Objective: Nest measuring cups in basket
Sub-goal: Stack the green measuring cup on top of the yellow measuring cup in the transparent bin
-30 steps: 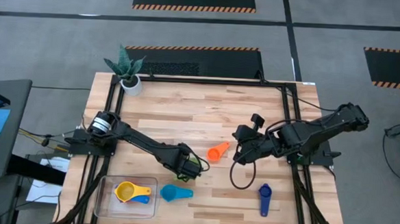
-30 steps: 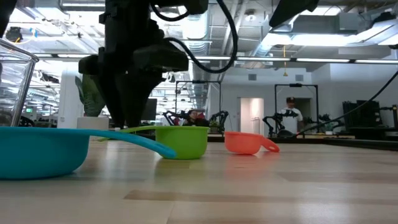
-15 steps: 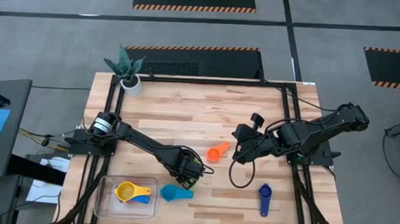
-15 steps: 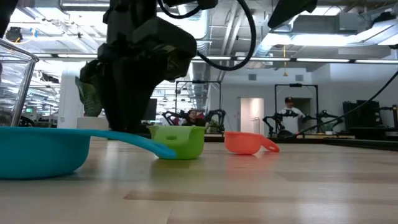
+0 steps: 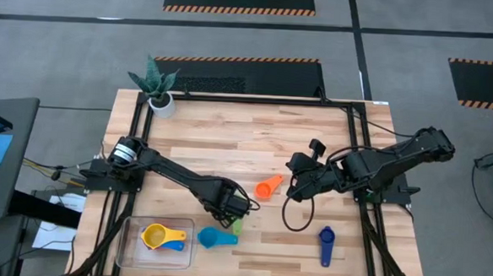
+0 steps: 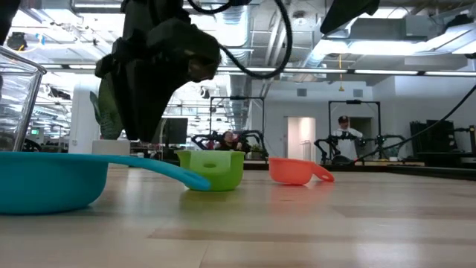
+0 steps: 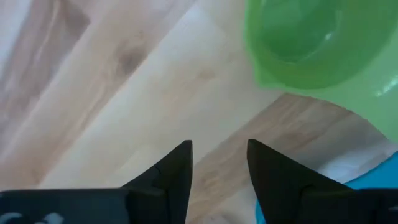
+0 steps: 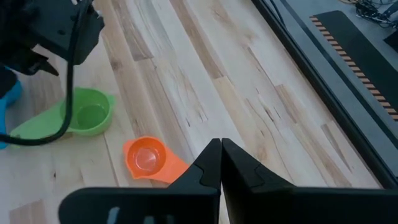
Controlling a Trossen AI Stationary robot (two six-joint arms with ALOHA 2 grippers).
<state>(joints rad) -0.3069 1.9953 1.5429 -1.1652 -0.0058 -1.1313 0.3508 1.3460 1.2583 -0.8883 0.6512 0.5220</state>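
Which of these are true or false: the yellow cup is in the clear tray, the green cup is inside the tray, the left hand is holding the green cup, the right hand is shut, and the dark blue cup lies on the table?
1. The yellow cup is in the clear tray. True.
2. The green cup is inside the tray. False: it rests on the wooden table.
3. The left hand holds the green cup. False: its fingers are apart and empty.
4. The right hand is shut. True.
5. The dark blue cup lies on the table. True.

robotics lab, other robot arms [image 6: 256, 140] behind
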